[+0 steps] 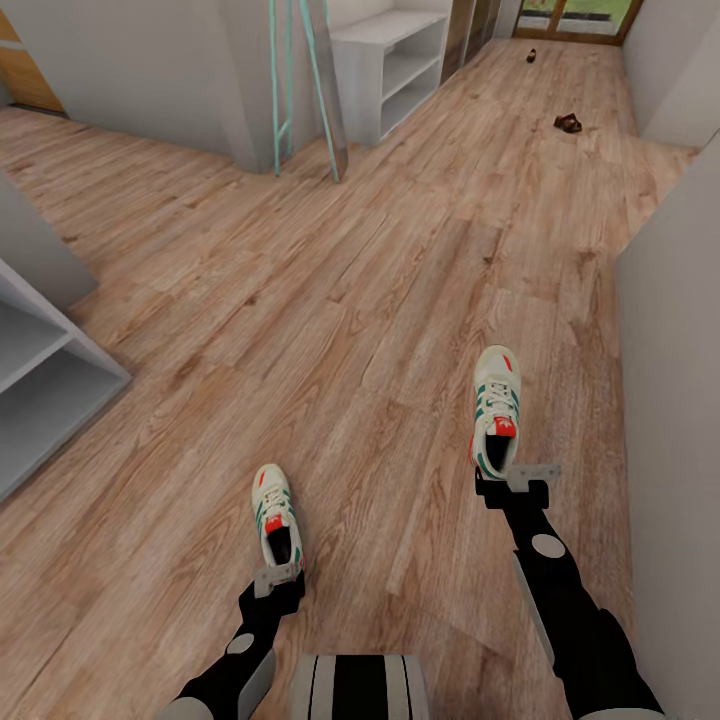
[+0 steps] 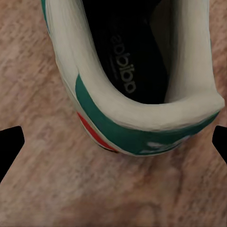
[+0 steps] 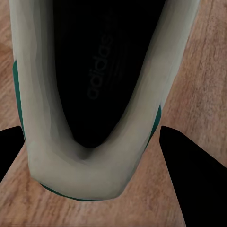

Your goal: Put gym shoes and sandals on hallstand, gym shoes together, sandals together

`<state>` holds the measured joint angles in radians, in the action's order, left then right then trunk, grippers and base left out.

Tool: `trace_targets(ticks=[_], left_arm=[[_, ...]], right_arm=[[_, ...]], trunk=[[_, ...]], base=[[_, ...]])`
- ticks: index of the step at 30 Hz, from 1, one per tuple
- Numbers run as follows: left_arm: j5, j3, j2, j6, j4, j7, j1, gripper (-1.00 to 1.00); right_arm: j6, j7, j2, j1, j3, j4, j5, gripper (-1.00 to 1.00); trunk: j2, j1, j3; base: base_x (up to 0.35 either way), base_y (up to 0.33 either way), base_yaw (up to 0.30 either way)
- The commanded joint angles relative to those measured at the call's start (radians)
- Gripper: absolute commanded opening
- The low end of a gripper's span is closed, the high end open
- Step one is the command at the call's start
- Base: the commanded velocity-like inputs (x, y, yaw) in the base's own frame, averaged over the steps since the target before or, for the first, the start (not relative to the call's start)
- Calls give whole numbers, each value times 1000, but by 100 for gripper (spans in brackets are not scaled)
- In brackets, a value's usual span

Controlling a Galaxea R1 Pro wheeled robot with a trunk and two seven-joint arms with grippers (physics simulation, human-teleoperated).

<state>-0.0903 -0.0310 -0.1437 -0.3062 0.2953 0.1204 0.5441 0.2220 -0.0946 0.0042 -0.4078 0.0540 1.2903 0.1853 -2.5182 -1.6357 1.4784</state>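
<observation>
Lower frame: left gripper clamps left gym shoe heel, right gripper clamps right gym shoe; sandals upper right, beyond empty hallstand.

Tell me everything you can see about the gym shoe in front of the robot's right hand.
The right gym shoe is a cream-white low sneaker with green side stripes, red-orange accents, white laces and a dark insole with printed lettering. It looks like soft leather or fabric. Its toe points away from the robot, down the corridor floor. The right hand is at its heel, with the dark fingers flanking the padded heel collar; whether it is lifted off the planks is unclear.
</observation>
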Motion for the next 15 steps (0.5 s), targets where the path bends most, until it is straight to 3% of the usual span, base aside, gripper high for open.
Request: trace_targets(ticks=[1, 5, 15], left_arm=[[-7, -3, -1, -4, -1, -2, 0, 100], [-7, -3, -1, -4, -1, -2, 0, 100], [-5, -1, -1, -4, 0, -3, -1, 100]], right_arm=[[7, -1, 0, 0, 0, 1, 9, -100], [7, -1, 0, 0, 0, 2, 9, -100], [7, -1, 0, 0, 0, 2, 9, -100]], trunk=[[0, 0, 1], [-1, -2, 16], [-1, -2, 16]], base=[[0, 0, 0], [0, 0, 0], [0, 0, 0]])
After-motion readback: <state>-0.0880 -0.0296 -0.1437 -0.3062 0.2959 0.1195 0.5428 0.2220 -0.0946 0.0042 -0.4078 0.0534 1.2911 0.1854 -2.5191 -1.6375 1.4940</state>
